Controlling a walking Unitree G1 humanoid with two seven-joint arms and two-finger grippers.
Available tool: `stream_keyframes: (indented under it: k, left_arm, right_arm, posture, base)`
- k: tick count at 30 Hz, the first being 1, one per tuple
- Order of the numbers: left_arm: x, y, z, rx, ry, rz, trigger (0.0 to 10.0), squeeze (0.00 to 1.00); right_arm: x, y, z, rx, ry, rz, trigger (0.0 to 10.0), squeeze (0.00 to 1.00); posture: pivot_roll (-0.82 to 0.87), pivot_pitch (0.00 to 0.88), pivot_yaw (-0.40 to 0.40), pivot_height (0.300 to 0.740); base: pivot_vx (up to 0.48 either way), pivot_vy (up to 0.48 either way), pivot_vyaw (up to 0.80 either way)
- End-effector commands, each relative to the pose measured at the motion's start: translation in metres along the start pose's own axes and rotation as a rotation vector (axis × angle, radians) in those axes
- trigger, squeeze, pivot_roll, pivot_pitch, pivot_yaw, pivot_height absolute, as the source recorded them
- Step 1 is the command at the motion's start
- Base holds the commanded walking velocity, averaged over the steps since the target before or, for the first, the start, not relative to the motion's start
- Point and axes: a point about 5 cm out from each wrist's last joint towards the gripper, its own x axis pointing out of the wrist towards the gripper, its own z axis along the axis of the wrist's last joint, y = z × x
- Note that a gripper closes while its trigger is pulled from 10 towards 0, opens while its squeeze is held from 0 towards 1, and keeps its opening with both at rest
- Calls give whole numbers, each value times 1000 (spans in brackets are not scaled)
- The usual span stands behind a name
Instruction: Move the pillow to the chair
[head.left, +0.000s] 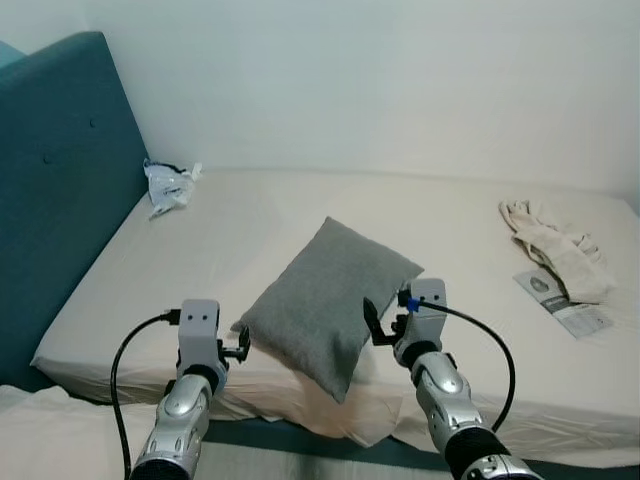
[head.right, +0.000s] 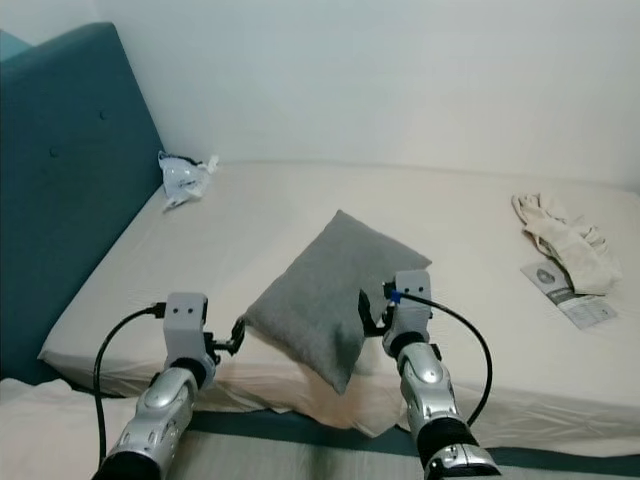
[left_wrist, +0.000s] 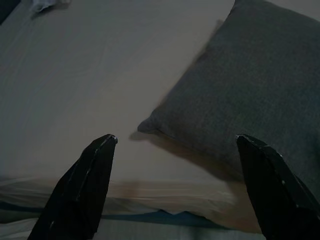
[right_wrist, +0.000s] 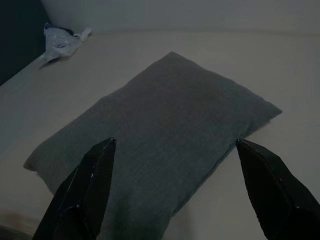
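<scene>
On my screens, item one: a grey pillow (head.left: 328, 300) lying flat and askew on the cream bed (head.left: 250, 215), near the front edge of the mattress, one corner hanging just past that edge. Item two: my left gripper (left_wrist: 175, 185), fingers spread wide, hovering low at the bed's front edge with the pillow's nearest left corner just ahead of it and not touched. Item three: my right gripper (right_wrist: 175, 187), fingers likewise spread wide, held above the pillow's right-hand near side; from the head camera its black fingers overlap the grey fabric, but I cannot tell whether they touch it. Item four: a teal upholstered headboard (head.left: 60, 180) along the bed's left side. Item five: a crumpled whitish plastic bag (head.left: 168, 186) on the mattress close to the headboard and the back wall (head.left: 400, 80), well apart from the pillow. Item six: a pale bundled cloth (head.left: 555, 245) on the far right of the bed, with a printed packet (head.left: 562, 300) lying just beside it toward the front.
</scene>
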Motion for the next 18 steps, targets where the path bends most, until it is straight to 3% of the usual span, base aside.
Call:
stream_keyframes:
  k: [1,18]
  left_arm:
    - [-1,0,-3,16,18,-5,10000,0]
    - [-1,0,-2,23,19,-6,10000,0]
  right_arm:
    - [-1,0,-3,9,8,-10,10000,0]
    - [-1,-1,0,30,-22,-25,10000,0]
  posture:
    - [41,72,5,642]
    - [44,71,11,608]
  base:
    - [0,0,0]
    - [0,0,0]
